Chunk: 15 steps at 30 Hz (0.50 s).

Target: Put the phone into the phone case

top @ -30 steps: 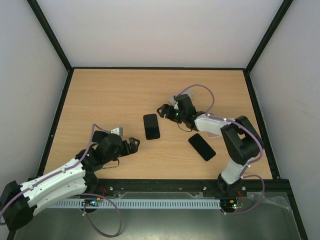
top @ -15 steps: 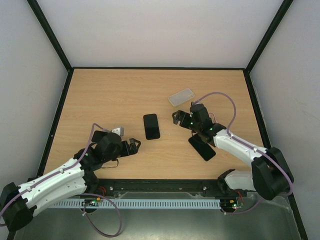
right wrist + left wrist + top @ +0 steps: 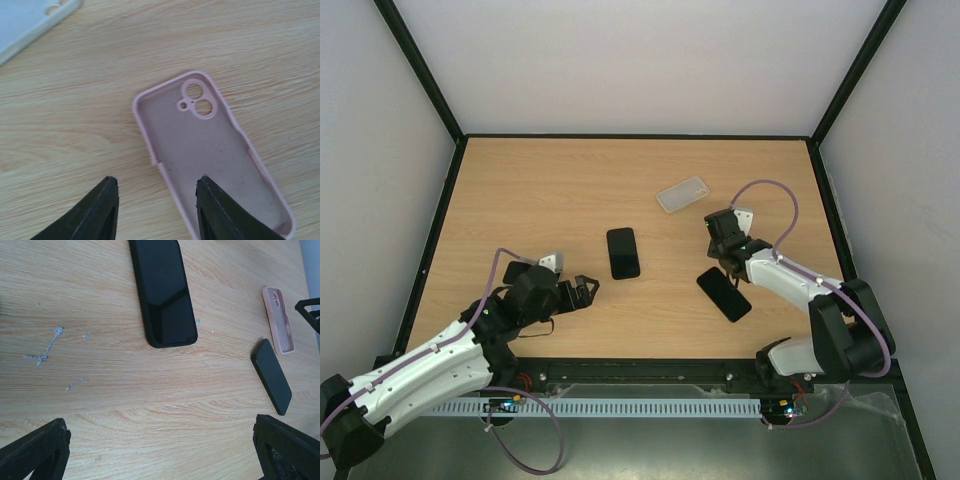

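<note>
Right wrist: case [image 3: 210,150] edge btwn claw [image 3: 156,181]

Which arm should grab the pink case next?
Right. The right tool hangs over the pink case, fingers straddling one edge. The left tool is far off, nearer the middle phone.

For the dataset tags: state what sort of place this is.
Probably a robot lab test cell: light wooden tabletop, plain white panel walls in a black metal frame, white left arm and right arm.
</note>
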Each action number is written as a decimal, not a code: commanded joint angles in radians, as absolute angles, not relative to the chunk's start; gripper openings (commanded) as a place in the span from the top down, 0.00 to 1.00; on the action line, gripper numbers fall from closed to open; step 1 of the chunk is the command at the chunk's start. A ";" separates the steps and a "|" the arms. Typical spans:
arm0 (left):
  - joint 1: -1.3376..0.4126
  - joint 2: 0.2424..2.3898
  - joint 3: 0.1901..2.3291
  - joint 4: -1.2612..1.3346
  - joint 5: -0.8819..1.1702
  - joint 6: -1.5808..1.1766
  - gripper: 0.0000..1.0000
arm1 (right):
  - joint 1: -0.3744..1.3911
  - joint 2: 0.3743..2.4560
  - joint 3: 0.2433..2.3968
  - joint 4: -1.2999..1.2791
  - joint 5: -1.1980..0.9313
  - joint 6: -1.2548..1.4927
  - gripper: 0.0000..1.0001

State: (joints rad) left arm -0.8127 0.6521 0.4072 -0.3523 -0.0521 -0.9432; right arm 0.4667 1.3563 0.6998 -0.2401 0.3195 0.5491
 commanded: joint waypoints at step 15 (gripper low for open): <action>-0.804 0.645 0.406 -0.345 -0.044 -0.953 0.01 | 0.320 1.575 0.789 -0.206 0.156 0.460 0.60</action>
